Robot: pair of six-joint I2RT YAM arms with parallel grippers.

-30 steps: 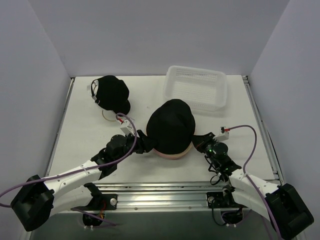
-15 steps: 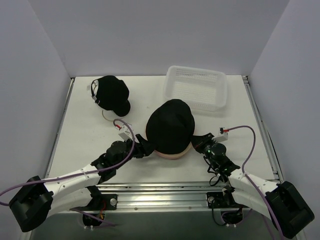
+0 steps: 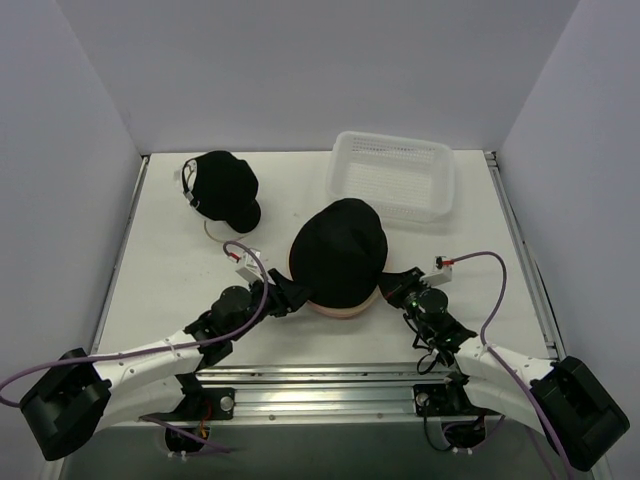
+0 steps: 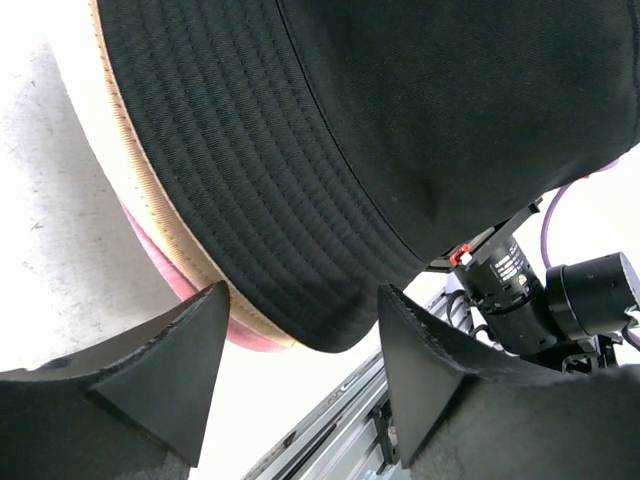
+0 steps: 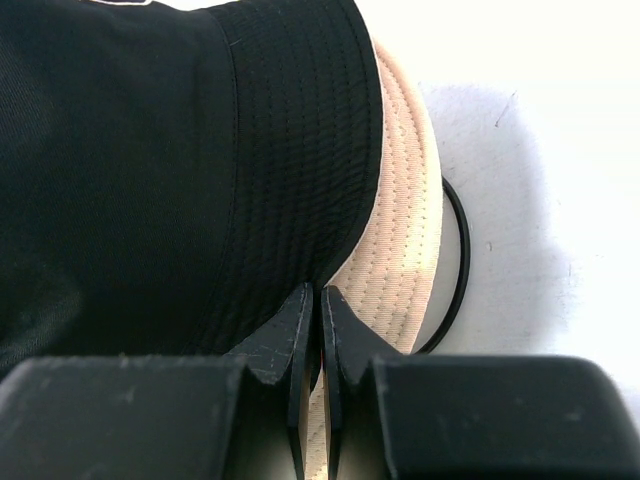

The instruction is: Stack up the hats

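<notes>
Sitting partway: black bucket hat (image 3: pixel 340 255) is covering tan hat (image 5: pixel 400 230) and pink hat (image 4: pixel 170 275), black cap (image 3: pixel 222 185) waiting far left; left jaws open, right jaws closed.

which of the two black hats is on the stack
The black bucket hat in the middle, topping the tan hat and pink hat. The black cap sits apart at the far left.

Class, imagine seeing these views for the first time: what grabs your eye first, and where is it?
A black bucket hat tops a tan hat and a pink hat at centre, the left gripper open around its brim, the right gripper shut at the opposite edge. A black cap sits far left, a white basket far right.
</notes>
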